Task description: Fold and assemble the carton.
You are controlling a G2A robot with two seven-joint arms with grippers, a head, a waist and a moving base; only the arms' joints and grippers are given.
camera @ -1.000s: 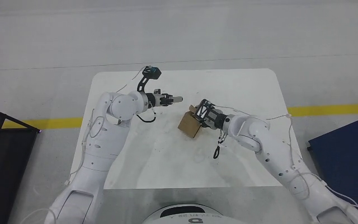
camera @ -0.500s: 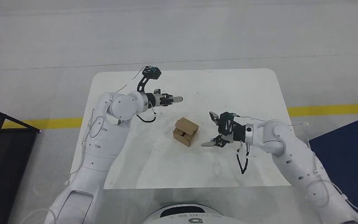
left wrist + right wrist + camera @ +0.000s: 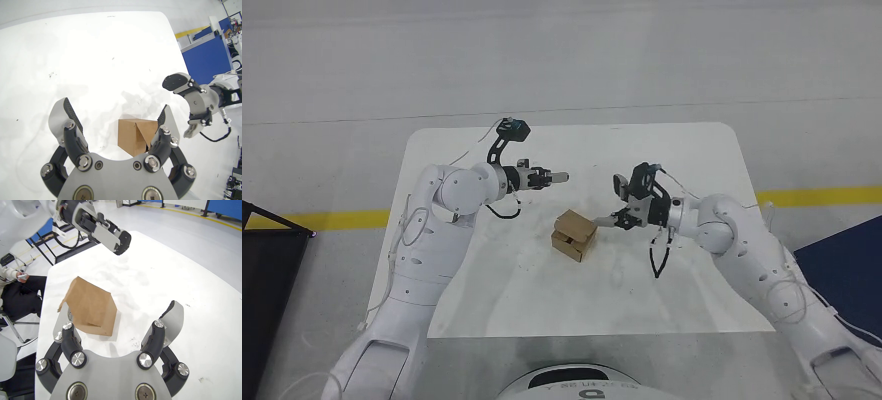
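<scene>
Released the carton (image 3: 574, 235): it left my right gripper (image 3: 619, 203) and now lies free on the table (image 3: 492, 290), slightly nearer me. Right gripper backed off with fingers spread, then swung farther up the table, ending just beside the carton.

No text, label, number or sign could be read on the carton (image 3: 574, 235) or the table (image 3: 542, 300).
</scene>
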